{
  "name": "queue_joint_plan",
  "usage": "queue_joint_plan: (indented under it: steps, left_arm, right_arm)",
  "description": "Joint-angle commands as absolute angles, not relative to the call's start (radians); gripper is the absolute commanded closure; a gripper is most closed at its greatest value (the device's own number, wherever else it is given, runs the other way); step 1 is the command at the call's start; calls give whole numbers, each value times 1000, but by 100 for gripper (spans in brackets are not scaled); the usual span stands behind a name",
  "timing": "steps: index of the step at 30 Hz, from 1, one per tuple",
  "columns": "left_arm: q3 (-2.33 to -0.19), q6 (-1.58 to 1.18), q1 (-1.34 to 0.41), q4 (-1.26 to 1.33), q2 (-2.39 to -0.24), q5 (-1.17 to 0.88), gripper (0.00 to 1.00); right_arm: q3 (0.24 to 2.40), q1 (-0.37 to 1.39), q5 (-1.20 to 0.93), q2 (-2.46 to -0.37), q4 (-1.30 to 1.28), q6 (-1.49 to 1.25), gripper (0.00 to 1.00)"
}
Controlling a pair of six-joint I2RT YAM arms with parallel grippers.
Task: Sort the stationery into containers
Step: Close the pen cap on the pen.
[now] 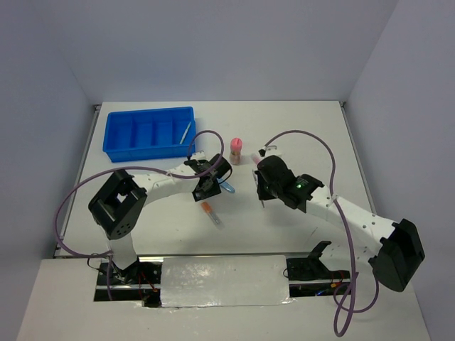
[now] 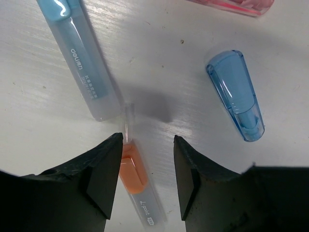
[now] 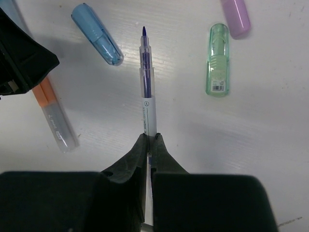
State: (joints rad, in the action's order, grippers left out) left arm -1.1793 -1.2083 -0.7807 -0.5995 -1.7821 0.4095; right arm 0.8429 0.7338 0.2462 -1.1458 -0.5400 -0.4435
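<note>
In the overhead view the blue tray [image 1: 121, 150] sits at upper left, with a thin pale pen [image 1: 186, 131] slanting in its rightmost compartment. Right of it, near the centre, the left gripper [image 2: 147, 145] hangs low over the table. Its jaws are about half apart and hold nothing. An orange marker [image 2: 136, 180] lies flat below them, close against the left finger [image 2: 104, 179]. A light blue marker [image 2: 79, 53] lies at the wrist view's upper left and a short blue highlighter [image 2: 239, 96] at right. The pink-capped cylinder [image 1: 236, 150] stands upright between the arms. Right of centre, the right gripper [image 3: 149, 142] is clamped on a purple-tipped pen [image 3: 147, 92], with a green stick [image 3: 218, 60] and a purple piece [image 3: 235, 17] to its upper right.
</note>
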Motion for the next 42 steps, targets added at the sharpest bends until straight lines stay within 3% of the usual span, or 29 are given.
queue_joint_plan:
  steps: [1,14,25,30,42]
  left_arm:
    - [-1178,-1209,-766,-592,-1799,436,42]
    - [-1131,-1195,-746,-535,-1827,400,44]
    - [-1112,-1186,-739,-505,-1855,365,75]
    - [-1123,-1147,-739,-482,-1856,341,99]
    - [-1098,-1086,-739,-384,-1689,279,100]
  right_arm:
    - [861,752,248,-1160,-522,-431,100]
    - [870,770,252,-1181,-515,-436,100]
    - [864,772,244,-1175,-502,-430,100]
    - [836,770,195,-1146,-449,-425,100]
    - [759,765,72,-1019,-330,-403,100]
